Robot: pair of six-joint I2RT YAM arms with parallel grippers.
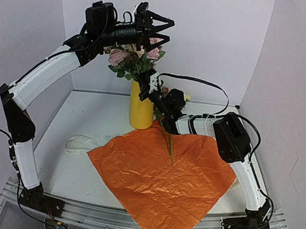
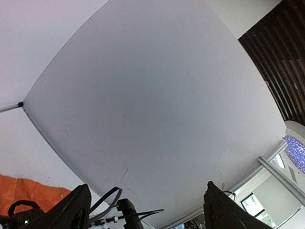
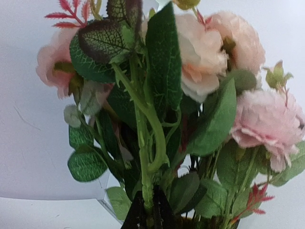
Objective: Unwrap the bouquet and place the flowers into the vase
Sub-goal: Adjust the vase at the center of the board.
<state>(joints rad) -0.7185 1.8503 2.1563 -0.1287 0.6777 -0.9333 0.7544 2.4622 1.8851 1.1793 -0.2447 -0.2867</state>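
Note:
The yellow vase (image 1: 141, 113) stands at the back middle of the table, with pink blooms and green leaves (image 1: 132, 62) rising from it. The bouquet's orange paper (image 1: 163, 185) lies spread flat in front of it. My right gripper (image 1: 154, 93) is beside the vase's mouth, shut on a green flower stem (image 3: 143, 157). The stem's lower end (image 1: 169, 148) is down in the vase. In the right wrist view the gripper (image 3: 147, 212) pinches the stem under pink blooms (image 3: 205, 52). High above the flowers, my left gripper (image 1: 170, 31) is open and empty; its wrist view (image 2: 147, 188) faces the wall.
A cream ribbon (image 1: 81, 142) lies on the white table left of the paper. Lilac walls (image 1: 213, 39) close in the back and both sides. The right arm's black cable (image 1: 198, 82) loops to the right of the vase. A corner of the orange paper (image 2: 28, 191) shows in the left wrist view.

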